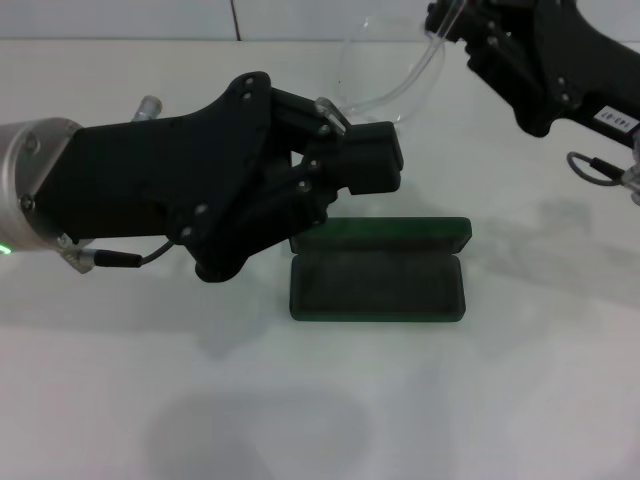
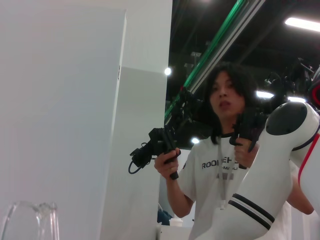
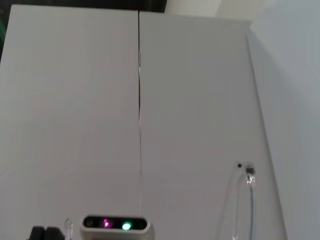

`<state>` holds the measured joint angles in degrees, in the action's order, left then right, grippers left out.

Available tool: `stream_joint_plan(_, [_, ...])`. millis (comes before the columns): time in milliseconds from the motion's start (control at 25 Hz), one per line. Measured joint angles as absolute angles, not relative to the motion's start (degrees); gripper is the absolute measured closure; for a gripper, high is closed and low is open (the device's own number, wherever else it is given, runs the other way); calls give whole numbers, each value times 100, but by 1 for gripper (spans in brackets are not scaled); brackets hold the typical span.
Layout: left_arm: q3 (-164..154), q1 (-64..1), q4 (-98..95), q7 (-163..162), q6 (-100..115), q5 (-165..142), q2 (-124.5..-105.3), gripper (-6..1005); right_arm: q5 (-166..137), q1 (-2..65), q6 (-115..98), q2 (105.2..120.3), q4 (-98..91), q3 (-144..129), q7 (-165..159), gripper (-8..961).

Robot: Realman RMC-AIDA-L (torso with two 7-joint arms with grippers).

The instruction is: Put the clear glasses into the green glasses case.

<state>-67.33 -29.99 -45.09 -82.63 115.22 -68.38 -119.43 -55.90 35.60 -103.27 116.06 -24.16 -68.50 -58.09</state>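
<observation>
We've got the green glasses case (image 1: 378,285) lying open on the desk (image 1: 300,400) just below the middle of the head view, lid laid back toward the far side, dark lining bare, so nothing is in it yet. The clear glasses (image 1: 385,75) are up near the top of the frame, right of centre, held off the desk between both arms. Our right hand (image 1: 450,30) in the upper right has one end of the frame, fingers apparently pinched on it, though the contact runs close to the frame edge. Our left hand (image 1: 375,150) reaches in from the left, its fingers pressed together at the lower edge of the frame, right above the case's left half. So we judge the pick-up done and the case ready; what remains is folding the legs, lowering the glasses into the lining and letting go.
</observation>
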Motion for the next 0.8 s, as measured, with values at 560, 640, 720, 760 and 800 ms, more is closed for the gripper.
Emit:
stream_joint_plan(560, [-6741,-3006,-4417,-8196,11513,-6840,-11949,944,-5599,3618,-10215,11613,-2445,-7413,-5810,900])
stream_joint_plan(640, [-6741,-3006,-4414,-8193,11513,-6843,-11953,944,-5584,3633,-10171,11617,-2449,-7501,-5807,900])
stream_joint_plan(720, [-6742,-3006,-4412,-8192,11513,-6847,-11954,944,-5525,3621,-10153,11619,-2454,-7512,-5781,900])
stream_joint_plan(760, [-6741,-3005,-4412,-8192,11513,-6849,-11954,944,-5466,3599,-10153,11619,-2454,-7508,-5764,900])
stream_joint_plan(800, [-6741,-3002,-4411,-8191,11513,-6852,-11954,944,-5420,3582,-10155,11619,-2454,-7503,-5752,900])
